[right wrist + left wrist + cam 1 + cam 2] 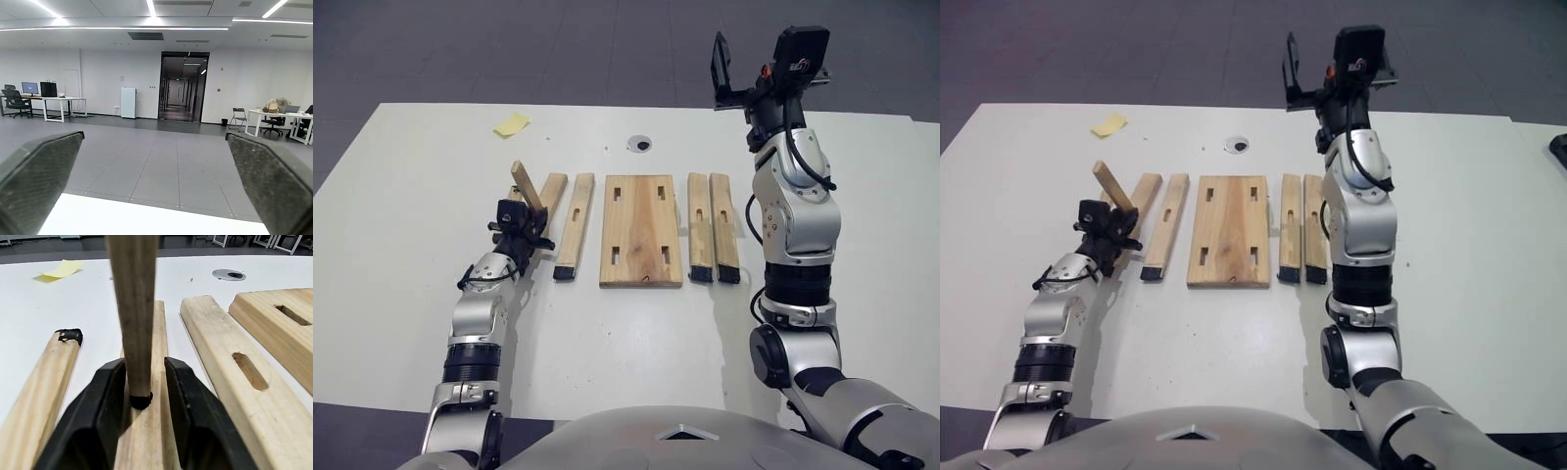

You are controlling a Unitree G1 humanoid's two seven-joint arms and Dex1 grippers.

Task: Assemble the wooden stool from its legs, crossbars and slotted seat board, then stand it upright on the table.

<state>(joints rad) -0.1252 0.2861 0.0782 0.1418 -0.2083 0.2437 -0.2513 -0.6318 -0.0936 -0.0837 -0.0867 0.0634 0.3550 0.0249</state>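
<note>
Crossbar point(527, 186) tilted between left jaws, right jaws raised, spread

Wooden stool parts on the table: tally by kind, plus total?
seat board: 1
slotted legs, lying flat: 3
other flat pieces, no slot visible: 2
tilted stick between the opening left fingers: 1
Total: 7 wooden parts
</note>
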